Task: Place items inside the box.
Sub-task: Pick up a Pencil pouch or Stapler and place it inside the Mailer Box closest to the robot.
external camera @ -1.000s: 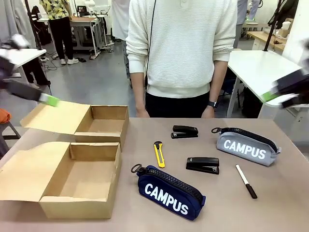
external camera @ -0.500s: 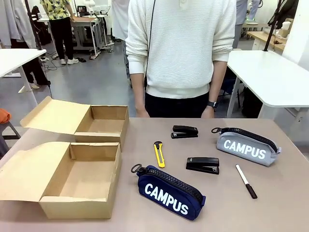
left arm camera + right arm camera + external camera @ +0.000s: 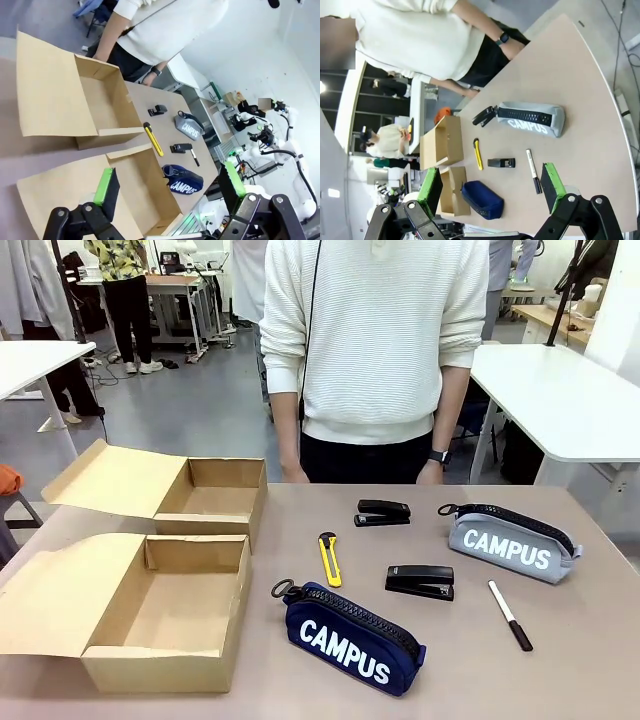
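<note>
Your left gripper (image 3: 168, 179) and right gripper (image 3: 490, 182) hang spread wide, empty (navy CAMPUS pencil case (image 3: 350, 637) sits beside the near box (image 3: 150, 672)).

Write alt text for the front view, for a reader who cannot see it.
On a brown table lie a navy pencil case, a grey pencil case, a far stapler, a near stapler, a yellow knife and a marker, all outside the open near box and far box at left. A person stands behind.
</note>
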Controlling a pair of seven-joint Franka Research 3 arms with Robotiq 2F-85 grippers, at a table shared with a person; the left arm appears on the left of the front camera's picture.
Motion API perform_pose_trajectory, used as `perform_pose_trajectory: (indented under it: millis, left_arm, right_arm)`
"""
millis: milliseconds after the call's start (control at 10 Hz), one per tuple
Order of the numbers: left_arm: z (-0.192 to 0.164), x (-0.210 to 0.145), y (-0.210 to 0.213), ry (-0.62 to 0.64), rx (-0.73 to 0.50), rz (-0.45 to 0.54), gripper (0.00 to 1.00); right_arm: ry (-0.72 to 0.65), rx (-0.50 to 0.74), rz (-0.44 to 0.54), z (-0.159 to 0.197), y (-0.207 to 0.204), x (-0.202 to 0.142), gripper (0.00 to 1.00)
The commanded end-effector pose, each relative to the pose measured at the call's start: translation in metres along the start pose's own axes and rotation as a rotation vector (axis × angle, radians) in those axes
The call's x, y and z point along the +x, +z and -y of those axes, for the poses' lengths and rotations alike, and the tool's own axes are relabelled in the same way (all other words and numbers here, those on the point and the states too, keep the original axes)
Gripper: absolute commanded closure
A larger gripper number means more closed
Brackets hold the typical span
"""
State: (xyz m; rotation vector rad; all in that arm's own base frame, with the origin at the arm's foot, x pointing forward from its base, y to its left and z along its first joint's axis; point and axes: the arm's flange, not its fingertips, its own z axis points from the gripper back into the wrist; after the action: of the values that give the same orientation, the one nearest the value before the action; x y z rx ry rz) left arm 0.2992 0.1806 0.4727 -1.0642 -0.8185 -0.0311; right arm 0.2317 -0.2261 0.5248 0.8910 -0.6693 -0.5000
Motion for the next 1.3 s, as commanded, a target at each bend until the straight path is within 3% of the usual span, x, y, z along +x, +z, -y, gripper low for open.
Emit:
perform_pose_trajectory:
  millis: [0, 100, 200, 300, 400, 500, 600, 700, 800, 1000, 1200]
  left_arm:
    - [-0.003, 0.001, 0.004, -0.023, -0.003, 0.018, 0.00]
    - [-0.003, 0.001, 0.004, -0.023, -0.003, 0.018, 0.00]
    - [-0.003, 0.001, 0.004, -0.023, -0.003, 0.018, 0.00]
    - [-0.003, 0.001, 0.004, -0.023, -0.003, 0.018, 0.00]
    - [-0.003, 0.001, 0.004, -0.023, -0.003, 0.018, 0.00]
    - [-0.003, 0.001, 0.004, -0.023, -0.003, 0.018, 0.00]
    - [-0.003, 0.001, 0.004, -0.023, -0.003, 0.018, 0.00]
    - [-0.003, 0.001, 0.004, -0.023, -0.003, 0.018, 0.00]
    - [-0.003, 0.001, 0.004, -0.023, -0.003, 0.018, 0.00]
    - [-0.003, 0.001, 0.004, -0.023, -0.003, 0.018, 0.00]
    - [-0.003, 0.001, 0.004, -0.023, -0.003, 0.018, 0.00]
  right_arm:
    - [0.017, 0.018, 0.013, 0.006, 0.008, 0.002, 0.00]
    - [0.000, 0.000, 0.000, 0.000, 0.000, 0.000, 0.00]
    - [0.077, -0.145, 0.011, -0.007, -0.023, -0.001, 0.00]
    - [0.228, -0.227, 0.002, -0.015, -0.060, 0.000, 0.00]
    - [0.519, -0.205, -0.119, -0.020, -0.113, -0.006, 0.00]
    - [0.710, -0.247, -0.217, -0.017, -0.149, -0.012, 0.00]
    - [0.771, -0.271, -0.220, -0.016, -0.171, -0.013, 0.00]
    - [0.386, -0.210, -0.144, -0.038, -0.102, 0.005, 0.00]
    - [0.537, -0.247, -0.222, -0.044, -0.145, 0.001, 0.00]
    - [0.475, -0.127, -0.090, -0.020, -0.057, 0.006, 0.00]
    - [0.429, -0.095, 0.067, 0.012, 0.018, -0.006, 0.00]
